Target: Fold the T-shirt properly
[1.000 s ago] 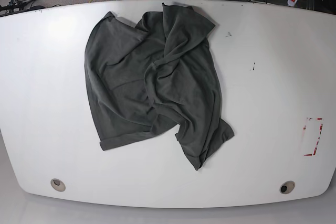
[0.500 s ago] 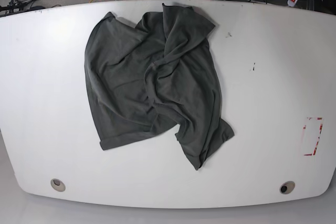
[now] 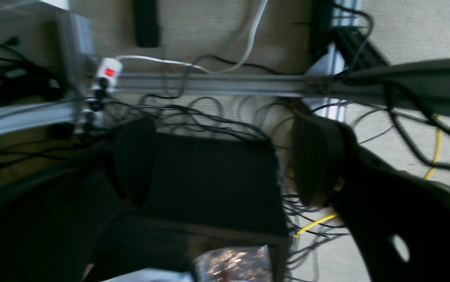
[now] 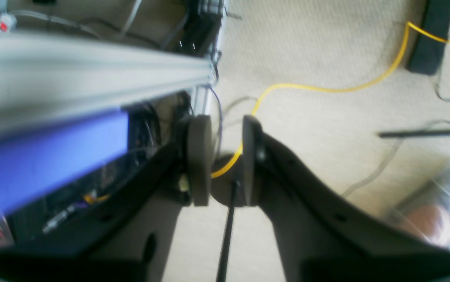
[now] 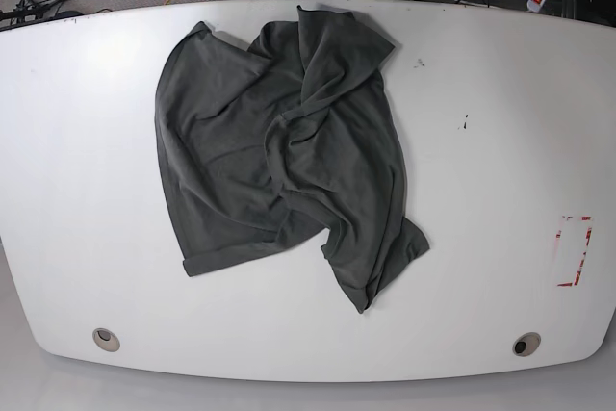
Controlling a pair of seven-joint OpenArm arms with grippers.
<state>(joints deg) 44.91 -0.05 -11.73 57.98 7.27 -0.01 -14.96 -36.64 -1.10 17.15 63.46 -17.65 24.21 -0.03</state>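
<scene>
base: bright, even, barrel-distorted edges | wrists: blurred | left wrist: dim

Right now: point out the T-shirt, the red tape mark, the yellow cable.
T-shirt [image 5: 289, 151], base view, crumpled middle.
Red tape mark [image 5: 575, 249], base view, its right strip.
Yellow cable [image 4: 326, 89], right wrist view, run across carpet.

Nothing here can be read. The only sign-like thing is a red-outlined rectangle marked on the white tabletop, blank inside. A white power strip shows a red switch, no letters legible.
</scene>
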